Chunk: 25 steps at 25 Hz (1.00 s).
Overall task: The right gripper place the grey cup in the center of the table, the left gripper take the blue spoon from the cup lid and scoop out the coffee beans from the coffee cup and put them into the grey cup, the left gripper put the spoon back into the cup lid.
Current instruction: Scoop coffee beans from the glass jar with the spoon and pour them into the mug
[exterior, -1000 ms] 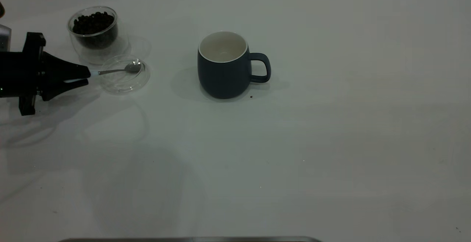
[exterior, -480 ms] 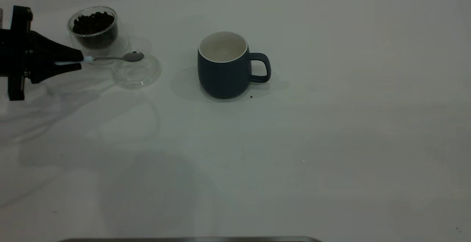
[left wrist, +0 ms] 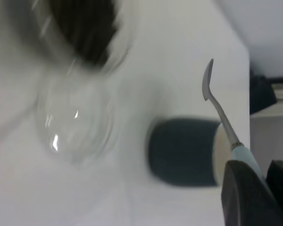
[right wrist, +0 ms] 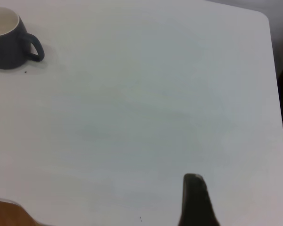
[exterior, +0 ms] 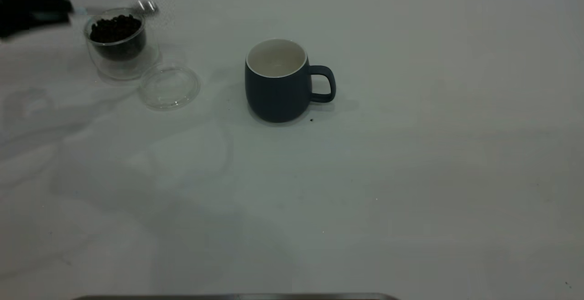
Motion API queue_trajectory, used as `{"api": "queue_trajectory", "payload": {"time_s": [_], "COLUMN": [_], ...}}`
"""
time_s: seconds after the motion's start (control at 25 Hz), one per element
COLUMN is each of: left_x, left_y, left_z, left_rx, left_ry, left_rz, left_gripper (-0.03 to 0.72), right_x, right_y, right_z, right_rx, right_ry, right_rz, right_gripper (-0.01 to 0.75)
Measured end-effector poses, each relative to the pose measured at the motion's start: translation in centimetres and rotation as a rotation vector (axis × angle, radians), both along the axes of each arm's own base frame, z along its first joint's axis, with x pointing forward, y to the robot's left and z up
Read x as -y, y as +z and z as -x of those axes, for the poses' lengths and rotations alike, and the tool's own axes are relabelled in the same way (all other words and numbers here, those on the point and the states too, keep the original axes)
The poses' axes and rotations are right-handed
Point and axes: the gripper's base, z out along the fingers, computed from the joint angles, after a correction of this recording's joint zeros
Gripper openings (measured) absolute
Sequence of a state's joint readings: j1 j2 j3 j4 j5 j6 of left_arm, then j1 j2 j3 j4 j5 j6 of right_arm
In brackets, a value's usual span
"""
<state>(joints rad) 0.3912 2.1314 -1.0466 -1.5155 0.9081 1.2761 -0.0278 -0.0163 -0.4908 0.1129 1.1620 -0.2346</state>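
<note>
We take the grey cup (exterior: 277, 81) as landmark: it stands upright mid-worktop (exterior: 410, 176), white inside showing bare, handle pointing toward the exterior view's right. A tiny dark speck (exterior: 311, 119) lies just beside its base on the handle side. Nothing stands on the worktop in front of it.

To the cup's left, well apart, we see the cup lid (exterior: 169, 86) flat on the worktop with nothing in it. Just behind the lid and further left stands the coffee cup (exterior: 120, 42), upright, coffee beans (exterior: 115, 27) heaped inside; lid and coffee cup are almost touching.

Farthest from the grey cup, up at the far left corner, the left tool (exterior: 32, 10) is clamped on the blue spoon (exterior: 116, 9) by its pale handle. The spoon runs roughly level above the coffee cup's far rim, bowl out past the rim on the grey-cup side, clear of the beans.

Right tool (right wrist: 195, 200): only one dark fingertip shows in its own wrist view, well off the grey cup's handle side; we can't tell its opening.
</note>
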Motion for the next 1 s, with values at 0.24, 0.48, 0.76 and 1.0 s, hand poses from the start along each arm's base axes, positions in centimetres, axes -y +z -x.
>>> {"api": "queue_trajectory", "payload": {"time_s": [0.24,0.48,0.76,1.0], "left_x": [-2.6,-3.7,-4.4,-4.4], "left_y": [3.2,2.4,1.4,-0.3], "left_z": [0.3,0.8,0.5,0.0], "left_rx": [0.066,0.024,0.002,-0.002], "left_ry": [0.016,-0.01,0.048,0.101], "left_rz": [-0.191,-0.352,-0.404,-0.343], "left_gripper": [0.122,0.122,0.122,0.122], "right_x": [0.0,0.0,0.0,0.0], "right_y": [0.0,0.0,0.0,0.0], "right_z": [0.0,0.0,0.0,0.0], "right_rx": [0.0,0.0,0.0,0.0], "right_ry": [0.0,0.0,0.0,0.0], "right_rz": [0.0,0.0,0.0,0.0], "right_gripper": [0.458,0.458,0.458,0.458]}}
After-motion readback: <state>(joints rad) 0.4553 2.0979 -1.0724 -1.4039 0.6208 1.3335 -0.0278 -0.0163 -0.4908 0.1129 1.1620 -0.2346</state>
